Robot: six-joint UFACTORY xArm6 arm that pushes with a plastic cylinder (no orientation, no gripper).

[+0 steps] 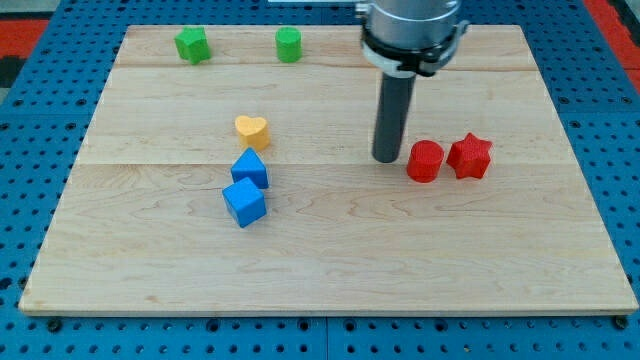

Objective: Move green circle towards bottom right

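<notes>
The green circle (288, 44) sits near the top edge of the wooden board (330, 260), left of centre. My tip (387, 158) rests on the board well below and to the right of it, just left of the red round block (425, 160). A green star-like block (192, 45) lies further left along the top edge.
A red star (470, 156) touches the red round block on its right. A yellow heart (252, 130) sits left of centre, with two blue blocks (250, 169) (244, 203) below it. The board lies on a blue pegboard.
</notes>
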